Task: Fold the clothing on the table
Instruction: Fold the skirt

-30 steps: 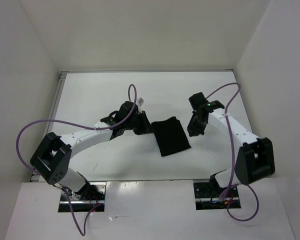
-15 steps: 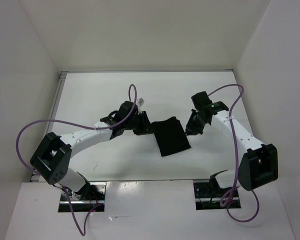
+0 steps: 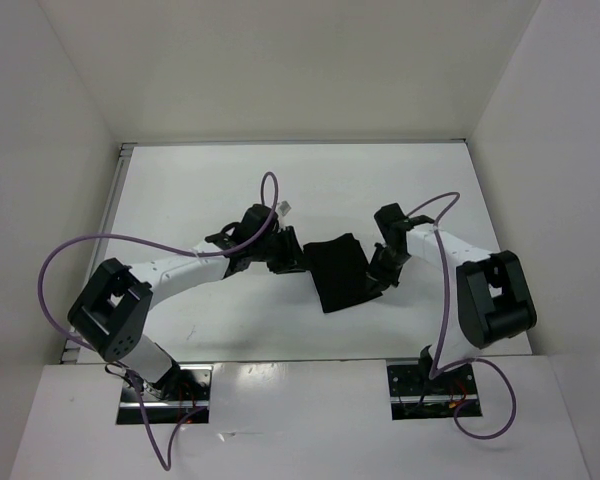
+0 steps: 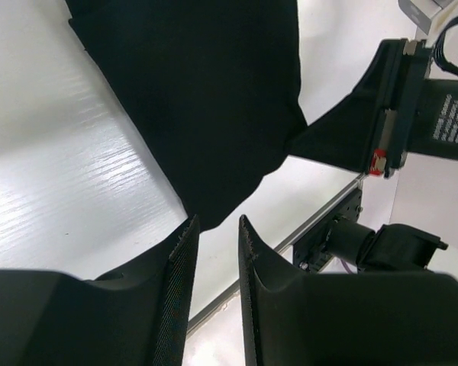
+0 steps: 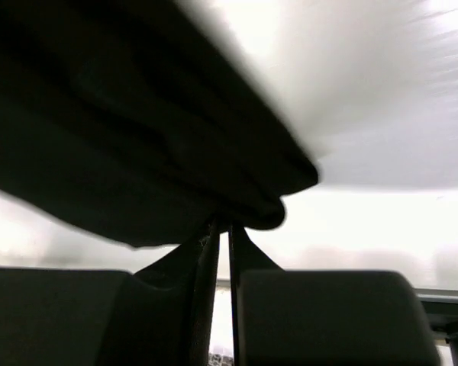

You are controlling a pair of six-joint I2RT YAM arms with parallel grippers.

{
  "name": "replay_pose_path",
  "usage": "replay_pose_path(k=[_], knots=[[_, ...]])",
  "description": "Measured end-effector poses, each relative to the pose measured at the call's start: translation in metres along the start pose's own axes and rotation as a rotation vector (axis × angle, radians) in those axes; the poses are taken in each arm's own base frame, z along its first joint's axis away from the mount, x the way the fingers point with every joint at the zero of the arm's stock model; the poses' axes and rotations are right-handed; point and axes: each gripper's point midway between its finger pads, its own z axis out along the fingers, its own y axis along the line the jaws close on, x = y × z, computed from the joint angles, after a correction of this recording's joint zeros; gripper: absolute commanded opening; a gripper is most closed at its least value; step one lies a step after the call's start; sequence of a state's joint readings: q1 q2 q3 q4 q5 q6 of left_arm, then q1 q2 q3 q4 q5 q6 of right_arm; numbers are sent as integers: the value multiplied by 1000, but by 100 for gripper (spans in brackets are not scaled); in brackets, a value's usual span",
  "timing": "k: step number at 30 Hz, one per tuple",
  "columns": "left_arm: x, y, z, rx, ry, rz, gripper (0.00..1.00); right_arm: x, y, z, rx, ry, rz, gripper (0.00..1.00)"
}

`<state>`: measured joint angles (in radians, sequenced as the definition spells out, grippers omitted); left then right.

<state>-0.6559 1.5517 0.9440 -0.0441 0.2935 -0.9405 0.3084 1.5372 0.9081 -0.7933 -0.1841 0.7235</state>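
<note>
The clothing [image 3: 342, 272] lies on the white counter [image 3: 180, 190] as a compact, matte black, roughly four-sided packet, seemingly doubled over, with slightly uneven edges. The step in hand looks like pressing and neatening the folded clothing. At the clothing's left corner the left pincer [image 4: 217, 223] stands narrowly apart, the fabric tip just at its fingertips, unclamped. At the clothing's right edge the right pincer [image 5: 223, 226] is nearly together, apparently pressing on the fabric without gripping it, though that view is blurred. Next, the left can back away without gripping.
</note>
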Motion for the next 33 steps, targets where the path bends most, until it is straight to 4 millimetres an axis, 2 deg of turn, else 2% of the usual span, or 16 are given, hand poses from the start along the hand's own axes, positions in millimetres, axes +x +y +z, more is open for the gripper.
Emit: replay_pose_path(k=[6, 13, 14, 16, 18, 19, 21, 25, 27, 28, 30, 33], knots=[[-4, 5, -1, -10, -7, 2, 35, -12, -15, 11, 70, -28, 53, 12], [-18, 15, -14, -20, -46, -4, 36, -15, -18, 26, 107, 3, 90, 12], [-19, 16, -16, -22, -51, 2, 39, -15, -18, 27, 108, 10, 93, 11], [-22, 18, -21, -21, -64, 14, 53, -16, -17, 25, 110, 16, 98, 13], [-23, 20, -26, -22, -71, 33, 63, -17, -15, 21, 112, -12, 96, 21], [-22, 20, -29, -24, -72, 48, 66, -18, -12, 17, 105, -37, 92, 32], [-19, 22, -34, -30, -66, 75, 67, -23, -2, -1, 60, -112, 88, 36], [-10, 30, -43, -48, -55, 116, 71, -36, 27, -78, -167, -347, 94, 39], [1, 38, -47, -62, -38, 114, 71, -33, 34, -114, -276, -441, 113, 39], [5, 41, -49, -67, -30, 110, 72, -30, 34, -125, -315, -474, 125, 39], [14, 46, -51, -70, -10, 104, 72, -22, 28, -138, -367, -513, 152, 39], [20, 45, -53, -54, 10, 101, 72, -8, 12, -138, -377, -523, 203, 42]])
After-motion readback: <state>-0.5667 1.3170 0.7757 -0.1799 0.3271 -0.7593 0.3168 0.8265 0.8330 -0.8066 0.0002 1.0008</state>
